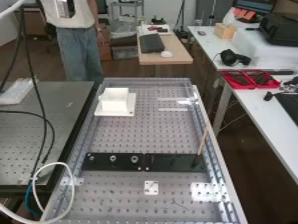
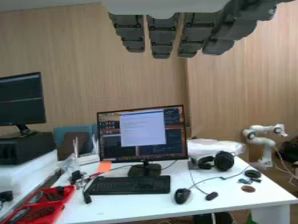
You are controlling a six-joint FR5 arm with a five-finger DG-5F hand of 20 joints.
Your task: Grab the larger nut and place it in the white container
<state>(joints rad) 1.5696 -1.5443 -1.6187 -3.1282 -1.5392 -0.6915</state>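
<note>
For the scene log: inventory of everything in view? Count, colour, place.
smaller nut: 1, metallic, on black bar
larger nut: 1, metallic, beside smaller nut
bearing: 1, metallic, beside larger nut
black bar: 1, black, bench
white container: 1, white, bench's far end
rod: 1, brown, bar's end
bench: 1, grey, high view's middle
red trays: 2, red, white desk
keyboard, mouse: 1 each, black, white desk
headphones: 1, black, white desk
monitors: at least 2, black, wrist view
cables: several, black, high view's left
hand: 1, dark grey, wrist view
</note>
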